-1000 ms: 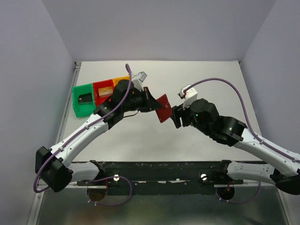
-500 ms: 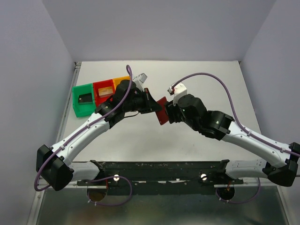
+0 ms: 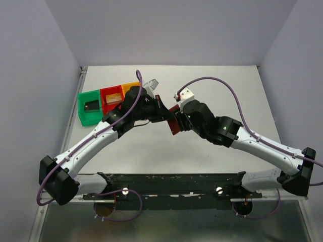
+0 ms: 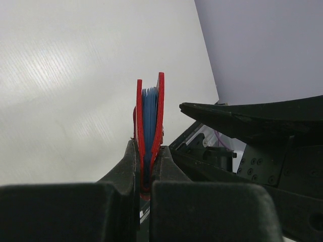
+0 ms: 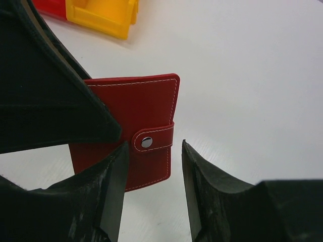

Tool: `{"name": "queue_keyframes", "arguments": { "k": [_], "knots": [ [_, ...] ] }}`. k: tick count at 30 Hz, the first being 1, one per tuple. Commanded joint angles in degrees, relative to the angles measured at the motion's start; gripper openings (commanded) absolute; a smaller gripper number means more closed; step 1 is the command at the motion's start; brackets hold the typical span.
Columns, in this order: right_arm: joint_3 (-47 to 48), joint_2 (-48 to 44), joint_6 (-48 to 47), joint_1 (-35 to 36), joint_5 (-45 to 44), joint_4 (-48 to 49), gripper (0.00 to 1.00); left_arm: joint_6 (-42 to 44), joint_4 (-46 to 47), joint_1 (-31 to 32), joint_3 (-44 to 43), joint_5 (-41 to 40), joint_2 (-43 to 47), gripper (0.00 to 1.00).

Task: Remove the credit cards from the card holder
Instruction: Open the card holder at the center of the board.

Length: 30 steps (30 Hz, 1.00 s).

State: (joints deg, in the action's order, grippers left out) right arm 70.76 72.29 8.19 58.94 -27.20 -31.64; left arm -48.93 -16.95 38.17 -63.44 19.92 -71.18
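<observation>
The card holder (image 3: pixel 173 128), dark red with a snap tab (image 5: pixel 151 139), hangs above the table's middle. My left gripper (image 3: pixel 165 114) is shut on it. In the left wrist view the card holder (image 4: pixel 150 118) stands edge-on between the left gripper's (image 4: pixel 147 159) fingers, showing blue inner pockets between its red covers. My right gripper (image 5: pixel 151 189) is open. Its fingers straddle the card holder's (image 5: pixel 133 113) tab-side lower corner, with a gap on the right. Any credit cards inside are hidden. A black card (image 3: pixel 92 106) lies in the green tray (image 3: pixel 86 117) and a gold-orange card (image 3: pixel 114 99) in the red tray (image 3: pixel 108 107).
A yellow tray (image 3: pixel 130 86) stands beside the red one at the back left, and the yellow tray (image 5: pixel 101 17) shows again at the top of the right wrist view. The two arms meet over the white table (image 3: pixel 222 91).
My right arm has swung left up to the card holder and its jaws have narrowed. The left gripper has kept the holder almost still.
</observation>
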Motion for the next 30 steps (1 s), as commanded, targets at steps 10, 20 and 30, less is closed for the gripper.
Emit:
{"name": "queue_keyframes", "arguments": {
  "k": [10,20,30],
  "knots": [
    [3.7,4.1,-0.5,0.4,-5.1,-3.0,0.46,-1.2,2.3,0.8,-1.0,0.6,1.0,0.00],
    [4.2,5.8,-0.8,0.3,-7.0,-4.4,0.34,-1.2,2.6,0.9,-0.7,0.6,1.4,0.00],
    [4.1,6.9,-1.2,0.3,-8.0,-5.1,0.23,-0.9,2.1,0.9,-0.6,0.5,1.7,0.00]
  ]
}}
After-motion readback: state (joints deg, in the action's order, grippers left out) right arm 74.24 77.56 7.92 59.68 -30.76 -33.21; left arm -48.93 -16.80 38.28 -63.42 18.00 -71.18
